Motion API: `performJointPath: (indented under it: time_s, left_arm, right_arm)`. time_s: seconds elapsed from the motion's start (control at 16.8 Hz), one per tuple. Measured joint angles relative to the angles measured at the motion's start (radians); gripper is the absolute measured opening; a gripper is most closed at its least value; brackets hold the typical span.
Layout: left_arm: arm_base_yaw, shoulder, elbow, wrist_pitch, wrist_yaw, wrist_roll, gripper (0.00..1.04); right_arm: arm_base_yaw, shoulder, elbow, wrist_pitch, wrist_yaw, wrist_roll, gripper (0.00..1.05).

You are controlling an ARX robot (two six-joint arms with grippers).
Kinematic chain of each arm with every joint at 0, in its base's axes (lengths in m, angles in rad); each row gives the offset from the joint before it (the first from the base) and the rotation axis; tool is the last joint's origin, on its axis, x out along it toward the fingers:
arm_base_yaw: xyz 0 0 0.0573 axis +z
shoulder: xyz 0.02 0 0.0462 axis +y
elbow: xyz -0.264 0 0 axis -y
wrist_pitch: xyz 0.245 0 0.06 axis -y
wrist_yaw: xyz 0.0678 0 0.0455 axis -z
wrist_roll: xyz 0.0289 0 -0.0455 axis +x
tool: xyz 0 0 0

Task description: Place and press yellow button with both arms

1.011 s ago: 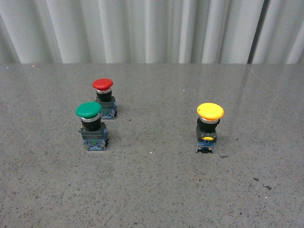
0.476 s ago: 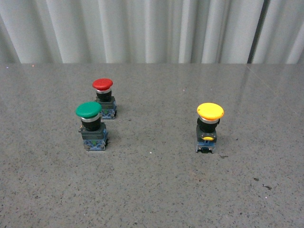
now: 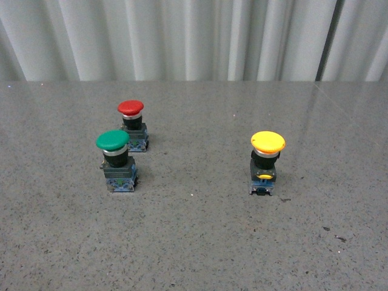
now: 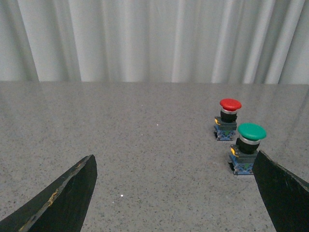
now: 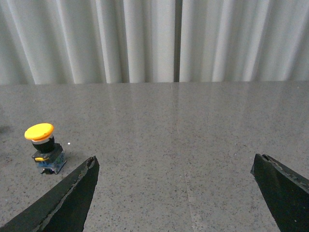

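The yellow button (image 3: 267, 160) stands upright on the grey table (image 3: 200, 242), right of centre, well apart from the other two; it has a wide yellow mushroom cap, a black collar and a grey-blue block base with a yellow tab. The green button (image 3: 115, 160) stands at near left, the red button (image 3: 133, 124) just behind it. The front view shows no arms; the wrist views alone show them; the left gripper (image 4: 176, 193) spreads wide and empty near the green and red buttons; the right gripper (image 5: 176, 193) likewise gapes, holding nothing, the yellow button to its left. Nothing but the right gripper, which has opened, has shifted since the earlier frames.
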Motion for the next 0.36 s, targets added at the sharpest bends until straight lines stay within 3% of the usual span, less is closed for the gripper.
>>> performJointPath:
  time_s: [0.36]
  left_arm:
    - [0.000,0.000,0.000,0.000,0.000,0.000,0.98]
  right_arm:
    - [0.000,0.000,0.000,0.000,0.000,0.000,0.98]
